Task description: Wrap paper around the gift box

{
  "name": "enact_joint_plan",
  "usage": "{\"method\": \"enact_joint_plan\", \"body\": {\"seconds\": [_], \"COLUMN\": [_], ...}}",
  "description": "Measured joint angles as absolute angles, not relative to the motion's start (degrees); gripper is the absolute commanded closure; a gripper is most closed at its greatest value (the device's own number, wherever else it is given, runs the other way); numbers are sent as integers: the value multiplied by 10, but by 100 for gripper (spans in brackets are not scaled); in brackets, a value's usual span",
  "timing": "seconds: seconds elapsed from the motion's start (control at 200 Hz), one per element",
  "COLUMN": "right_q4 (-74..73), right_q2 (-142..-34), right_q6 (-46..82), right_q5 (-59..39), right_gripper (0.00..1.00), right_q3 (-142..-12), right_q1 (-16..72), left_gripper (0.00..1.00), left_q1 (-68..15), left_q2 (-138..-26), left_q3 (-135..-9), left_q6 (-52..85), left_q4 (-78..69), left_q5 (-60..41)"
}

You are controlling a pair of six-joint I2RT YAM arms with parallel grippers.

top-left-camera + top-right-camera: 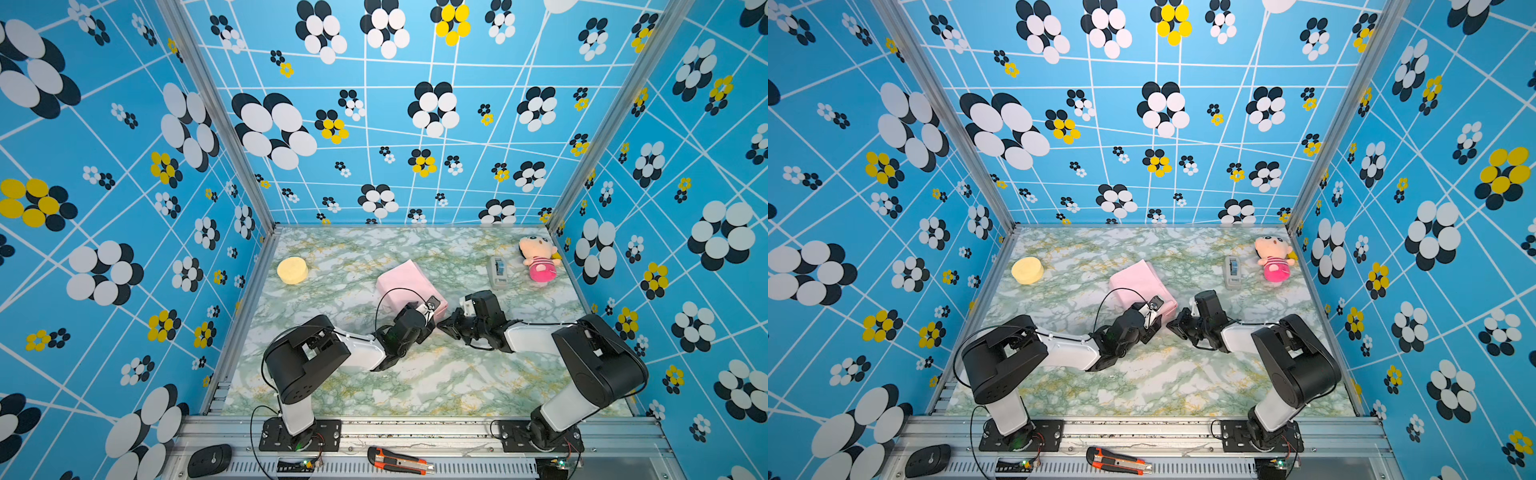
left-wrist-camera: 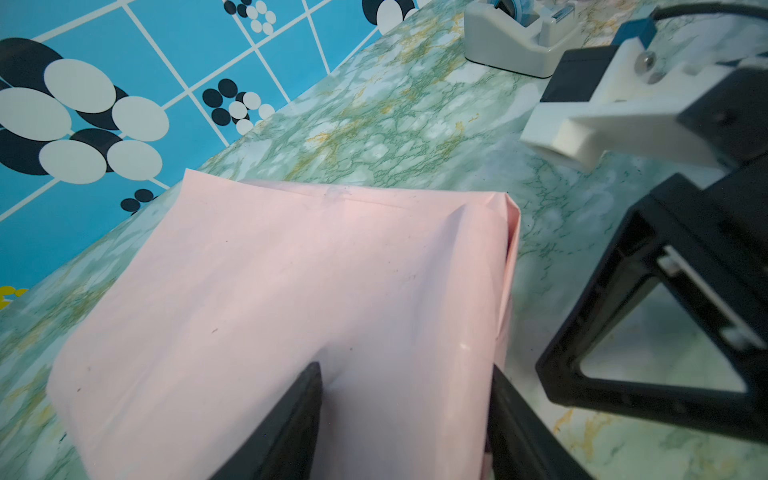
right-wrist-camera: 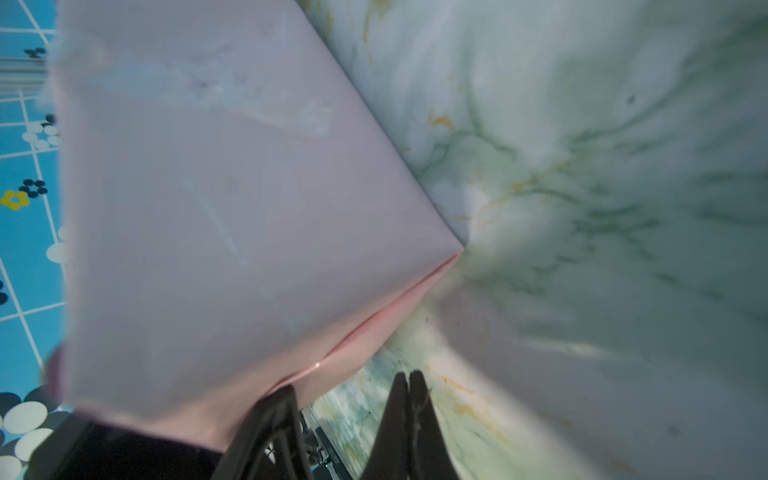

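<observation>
The thin, pale pink paper (image 1: 405, 280) is folded into a low, box-shaped parcel at the middle of the green-and-white marbled desk (image 1: 415, 382). The gift box is hidden inside it. The parcel's top is smooth with faint creases, its far edge is a sharp fold, and layered pleats close one end. In the blurred right wrist view one face looks lilac-grey above a pink edge.

The black left fingers (image 2: 291, 415) stand partly apart at the parcel's near right corner, one on the top and one at the side edge. The black right fingers (image 3: 399, 415) are pressed together and empty, just beside that corner.

A grey plastic tape dispenser (image 1: 498, 272) holding a blue roll stands well apart from the parcel, near a plush doll dressed in pink (image 1: 538, 257).
</observation>
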State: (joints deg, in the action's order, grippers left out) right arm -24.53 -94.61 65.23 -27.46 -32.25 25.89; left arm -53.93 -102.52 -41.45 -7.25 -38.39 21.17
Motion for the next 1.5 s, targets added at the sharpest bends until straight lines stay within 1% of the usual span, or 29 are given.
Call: {"method": "enact_joint_plan", "body": {"seconds": [0.17, 0.42, 0.595, 0.815, 0.945, 1.11, 1.319, 1.389, 1.504], "right_q4": [-303, -328, -339, -351, -354, -354, -355, -355, -355], "right_q2": [-966, -973, -974, -974, -974, -974, -974, -974, -974], "right_q6": [682, 702, 710, 714, 714, 715, 716, 717, 718], "right_q5": [-265, -259, -257, -254, -253, -251, -251, -251, -251], "right_gripper": [98, 98, 98, 98, 99, 99, 99, 99, 99], "right_q3": [-323, -323, -323, -323, -323, -323, -323, -323, -323], "right_q1": [261, 265, 267, 269, 270, 272, 274, 274, 274], "left_gripper": [37, 32, 23, 7, 4, 2, 1, 2, 7], "left_q1": [-536, -527, -524, -524, -524, -525, -528, -531, -532], "left_q2": [-1021, -1005, -978, -925, -886, -885, -946, -962, -972], "left_q3": [-415, -429, -436, -437, -437, -435, -435, -435, -435], "left_q6": [-72, -77, -86, -108, -131, -156, -172, -177, -179], "left_q4": [-380, -330, -269, -193, -182, -182, -194, -198, -218], "left_q5": [200, 168, 145, 130, 131, 153, 180, 187, 200]}}
